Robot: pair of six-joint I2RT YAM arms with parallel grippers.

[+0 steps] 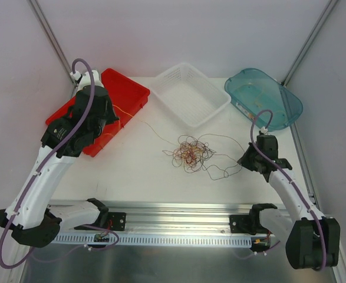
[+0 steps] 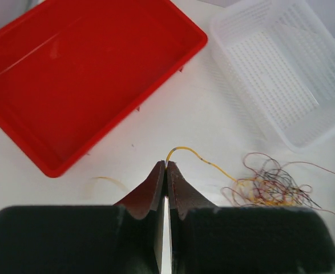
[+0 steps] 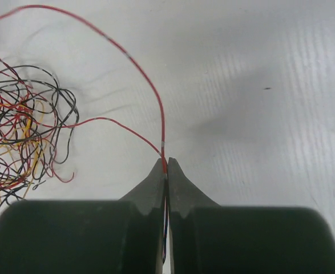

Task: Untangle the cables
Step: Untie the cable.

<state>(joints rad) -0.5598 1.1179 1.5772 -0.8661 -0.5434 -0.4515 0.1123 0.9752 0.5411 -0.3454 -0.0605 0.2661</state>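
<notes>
**A:** What is sitting at the far left?

**B:** A red tray (image 1: 131, 88) is lying at the back left of the white table (image 1: 137, 177). The left gripper (image 2: 166, 166) is hanging near the tray's front edge. Its jaws are pressing together on a yellow cable (image 2: 184, 149).

**A:** Where is that cable going?

**B:** It is arching out of the fingertips and trailing off to the right, into the tangle of cables (image 1: 190, 152). That tangle of yellow, red and dark strands is lying on the table near the middle. It is just in front of a white mesh basket (image 1: 190, 97) and not touching it.

**A:** And further right?

**B:** A red cable (image 3: 150, 91) is leaving the tangle in a wide loop and running into the right gripper (image 3: 166, 162). Those jaws are clamping it at the very tips, with no gap showing between them. Behind that gripper, a translucent teal tub (image 1: 267, 94) is resting at the back right, well apart from the tangle.
</notes>
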